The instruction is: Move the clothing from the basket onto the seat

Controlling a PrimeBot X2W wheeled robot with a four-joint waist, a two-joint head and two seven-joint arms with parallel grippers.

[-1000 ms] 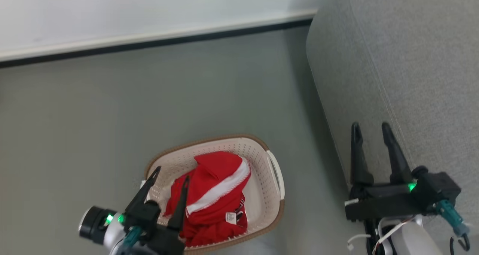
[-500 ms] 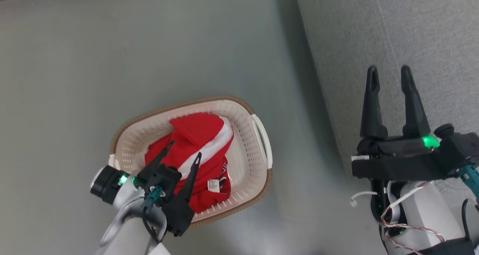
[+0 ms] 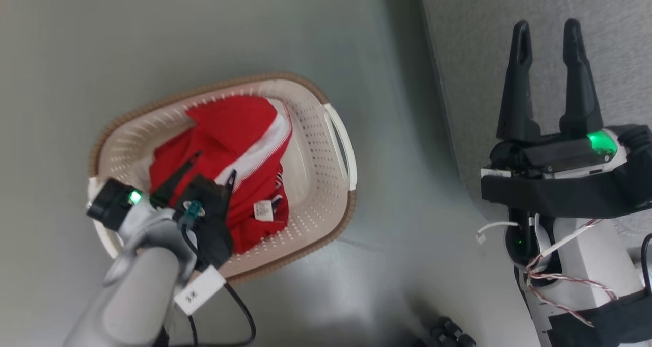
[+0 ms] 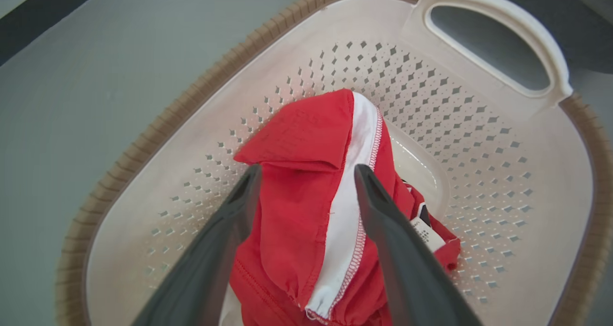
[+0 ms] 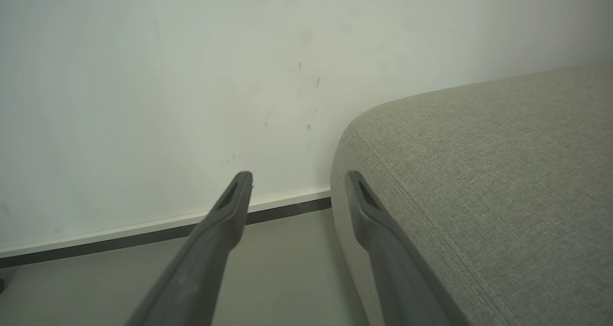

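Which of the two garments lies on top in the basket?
The plain red garment with the white stitched panel; the striped jersey only peeks out underneath.

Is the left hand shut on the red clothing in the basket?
No, the left hand is open, its fingers wide apart over the red clothing in the basket.
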